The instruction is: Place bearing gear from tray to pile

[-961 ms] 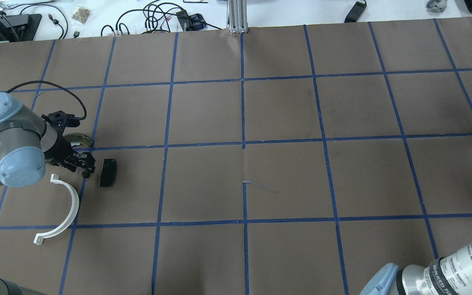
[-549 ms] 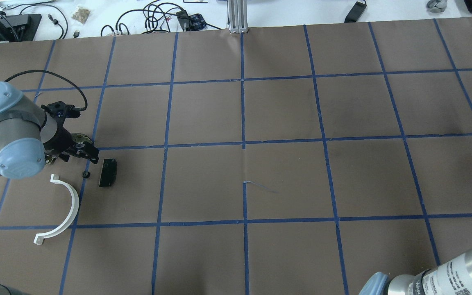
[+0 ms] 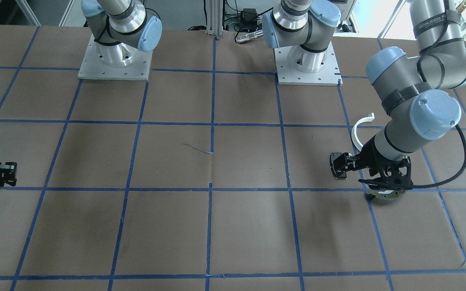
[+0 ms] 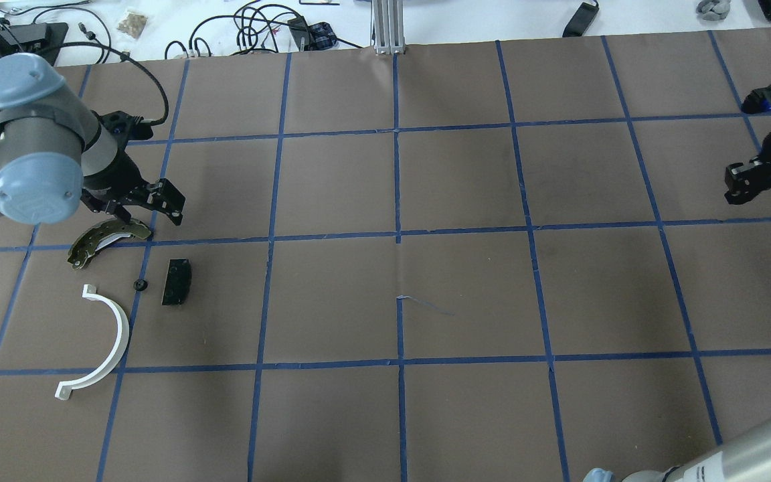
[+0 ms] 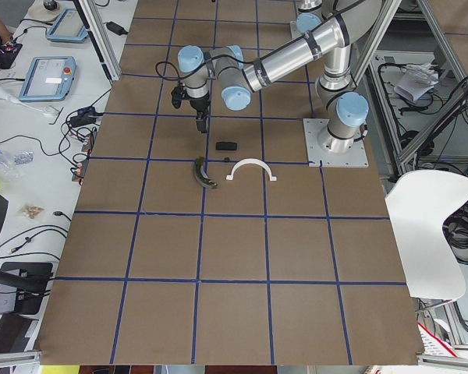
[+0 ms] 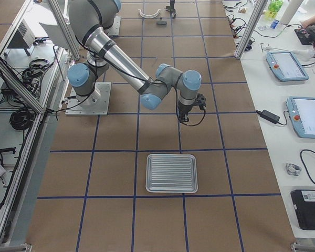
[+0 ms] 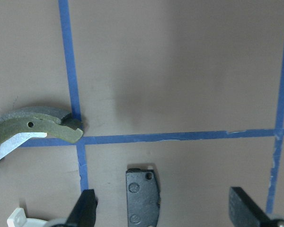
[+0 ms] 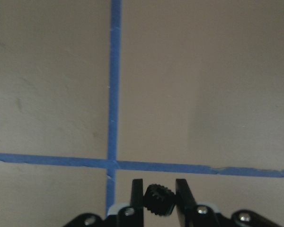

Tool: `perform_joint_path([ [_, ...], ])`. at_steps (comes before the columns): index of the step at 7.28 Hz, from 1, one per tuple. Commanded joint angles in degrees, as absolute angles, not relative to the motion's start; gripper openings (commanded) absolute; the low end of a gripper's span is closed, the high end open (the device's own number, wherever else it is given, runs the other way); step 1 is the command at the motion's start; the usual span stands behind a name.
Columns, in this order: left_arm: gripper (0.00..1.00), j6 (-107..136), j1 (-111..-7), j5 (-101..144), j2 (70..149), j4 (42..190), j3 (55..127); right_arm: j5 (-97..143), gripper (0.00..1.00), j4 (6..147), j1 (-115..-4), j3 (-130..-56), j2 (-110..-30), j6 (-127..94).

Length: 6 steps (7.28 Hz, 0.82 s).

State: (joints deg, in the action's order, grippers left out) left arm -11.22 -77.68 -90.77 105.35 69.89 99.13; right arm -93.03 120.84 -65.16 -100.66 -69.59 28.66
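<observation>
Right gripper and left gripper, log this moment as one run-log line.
right gripper: shut on bearing gear | left gripper: open, empty, over pile

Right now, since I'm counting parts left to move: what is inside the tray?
The tray shows only its bare ribbed floor, no parts. Nothing covers it in the exterior right view.

Black ridged bearing gear [image 8: 158, 199] between my black right fingers [image 8: 137, 194], brown table [image 8: 203, 71] with blue tape grid [image 8: 114, 71] beyond them, olive-green shoe [image 7: 38, 132] edged grey beyond my black left fingers [image 7: 85, 210], dark grey pad [image 7: 142, 196] between them, white half-ring [image 7: 16, 218] beside
</observation>
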Motion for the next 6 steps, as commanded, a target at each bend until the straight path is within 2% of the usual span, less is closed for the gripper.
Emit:
perform_joint_path([
  [1,1.0,-3.79,-83.21,-90.44,105.38,72.07,95.63,-94.66,0.07,120.85,-74.84,-100.81,-69.78,14.3],
  [3,1.0,-3.78,-87.17,-90.18,103.11,74.33,92.22,-94.66,0.07,120.85,-84.15,-100.72,-69.7,0.51],
  [6,1.0,-3.6,-89.91,-89.74,97.23,86.72,85.18,-93.78,0.07,121.37,-94.19,-100.81,-68.91,-14.37],
])
